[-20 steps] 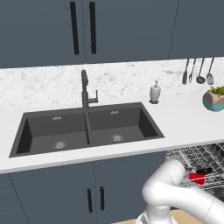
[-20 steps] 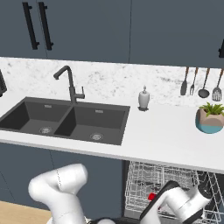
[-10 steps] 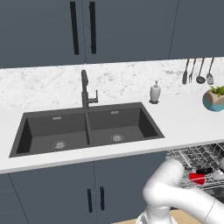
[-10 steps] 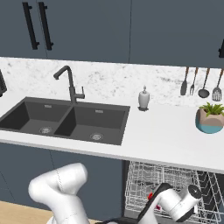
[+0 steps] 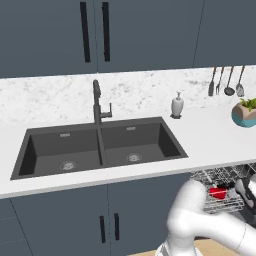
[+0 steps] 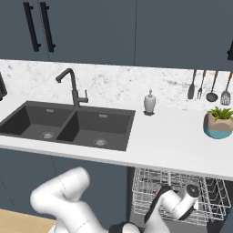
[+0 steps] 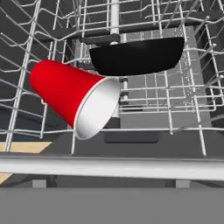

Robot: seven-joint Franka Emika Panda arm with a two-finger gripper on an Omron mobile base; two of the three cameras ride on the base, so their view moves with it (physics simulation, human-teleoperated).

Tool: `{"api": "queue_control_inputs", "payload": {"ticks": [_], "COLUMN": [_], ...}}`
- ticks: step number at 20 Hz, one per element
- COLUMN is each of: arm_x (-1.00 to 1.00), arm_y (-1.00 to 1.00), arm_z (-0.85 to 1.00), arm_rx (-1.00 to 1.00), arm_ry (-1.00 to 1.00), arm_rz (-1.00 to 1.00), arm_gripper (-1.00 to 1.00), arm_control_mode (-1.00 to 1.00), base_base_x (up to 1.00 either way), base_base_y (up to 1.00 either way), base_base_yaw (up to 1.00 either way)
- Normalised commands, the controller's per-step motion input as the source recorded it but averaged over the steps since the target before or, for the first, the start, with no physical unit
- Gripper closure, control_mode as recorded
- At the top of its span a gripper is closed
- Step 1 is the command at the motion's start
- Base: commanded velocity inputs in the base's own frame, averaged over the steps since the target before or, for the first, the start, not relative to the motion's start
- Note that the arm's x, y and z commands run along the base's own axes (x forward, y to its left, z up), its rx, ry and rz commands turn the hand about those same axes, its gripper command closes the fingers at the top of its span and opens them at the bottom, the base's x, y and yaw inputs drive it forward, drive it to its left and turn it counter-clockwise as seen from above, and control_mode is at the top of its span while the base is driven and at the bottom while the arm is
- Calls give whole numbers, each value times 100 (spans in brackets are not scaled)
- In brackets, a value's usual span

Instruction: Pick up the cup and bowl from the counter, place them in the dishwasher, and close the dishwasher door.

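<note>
While tool open, cup [image 7: 74, 99] lies tipped on rack [image 7: 183, 92], ahead, beside bowl [image 7: 136, 56].

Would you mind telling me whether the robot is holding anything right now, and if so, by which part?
Nothing is held. The red cup lies on its side in the dishwasher rack beside the black bowl, free of the fingers.

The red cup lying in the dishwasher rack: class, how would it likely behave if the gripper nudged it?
The red cup lies on its side on the wire rack, so it would probably roll. Its tapered shape suggests it would curve, not roll straight. It looks thin-walled, so likely light and easily shifted.
</note>
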Motion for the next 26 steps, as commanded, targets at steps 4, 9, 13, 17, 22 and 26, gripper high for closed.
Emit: {"api": "queue_control_inputs", "payload": {"ticks": [4,9,13,17,22,26], "arm_x": [100,55,-96,-100,-100,-100], "arm_y": [-2,-38,-56,-65,-26,0], "arm_z": [-26,11,43,65,77,100], "arm_rx": [0,10,3,0,2,0], "arm_ry": [-28,-18,16,11,-1,-8], "arm_rz": [-3,-7,-9,-8,-1,2], "arm_gripper": [-100,-100,-100,-100,-100,-100], "arm_control_mode": [-100,-100,-100,-100,-100,-100], "base_base_x": [0,0,0,0,0,0], "base_base_y": [0,0,0,0,0,0], "base_base_yaw": [0,0,0,0,0,0]}}
